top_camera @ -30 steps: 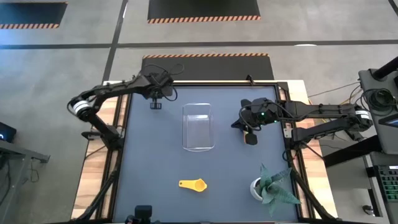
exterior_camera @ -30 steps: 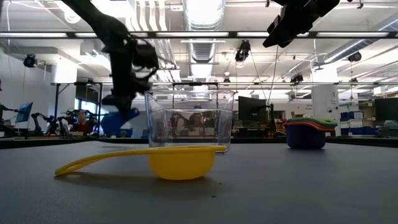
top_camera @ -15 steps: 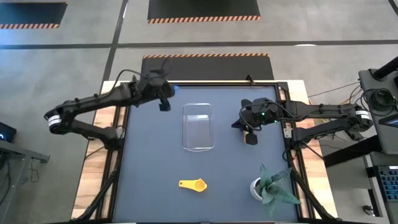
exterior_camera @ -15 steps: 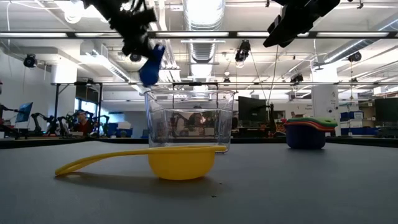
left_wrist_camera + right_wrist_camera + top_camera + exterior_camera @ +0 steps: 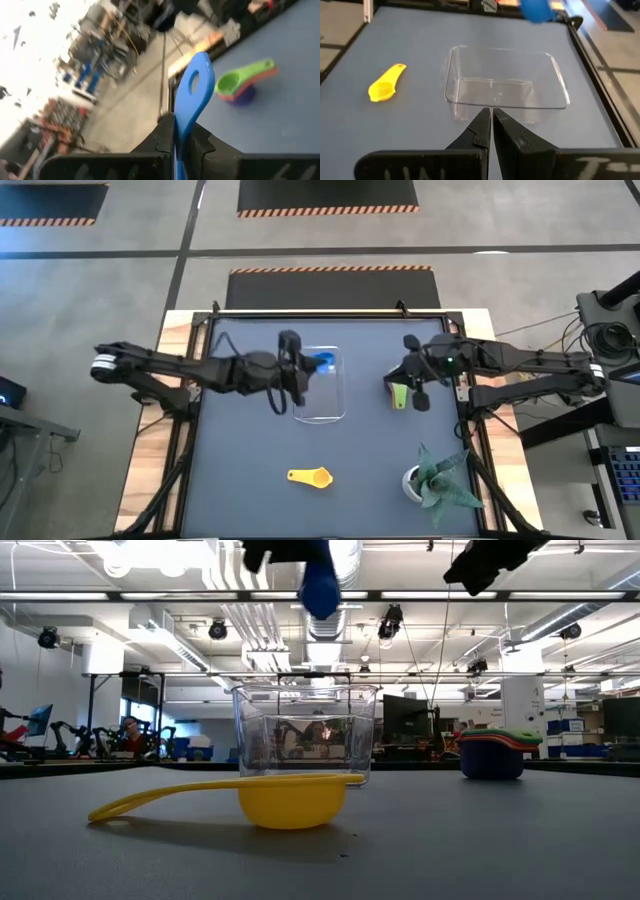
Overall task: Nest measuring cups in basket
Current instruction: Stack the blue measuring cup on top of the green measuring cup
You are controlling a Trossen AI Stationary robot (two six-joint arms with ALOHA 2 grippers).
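Carrying the blue measuring cup (image 5: 322, 363) by its handle, the left gripper (image 5: 297, 373) is clamped on it above the far end of the basket (image 5: 320, 412). In the left wrist view the flat handle stands out between the two closed fingers (image 5: 160, 142), with its hanging hole visible. In the low view the blue bowl hangs well above the basket rim, apart from it.

The basket sits near the middle of the table (image 5: 240, 460), empty as far as the views show. The yellow measuring cup (image 5: 311, 476) lies on the table toward the near edge, bowl up, well apart from the basket. A stack of nested cups (image 5: 401, 395), green on top, stands between the basket and the right edge. The right gripper (image 5: 418, 388) hovers above that stack with its fingers closed together and holding nothing. A white pot with a green plant (image 5: 432, 480) stands in the near right corner.

Handling judgement: the cups appear to be thin, rigid plastic, light and smooth. A light cup is likely to skid or tip when nudged, and to bounce if released from height. The handle is the suitable grasp point, since it is flat, narrow enough for the jaws, and leaves the bowl free for nesting. A grip near the handle's outer end lets the bowl swing, so a grip closer to the bowl gives better control. The basket is also light and clear-walled, and it may shift if a cup or finger strikes its rim.
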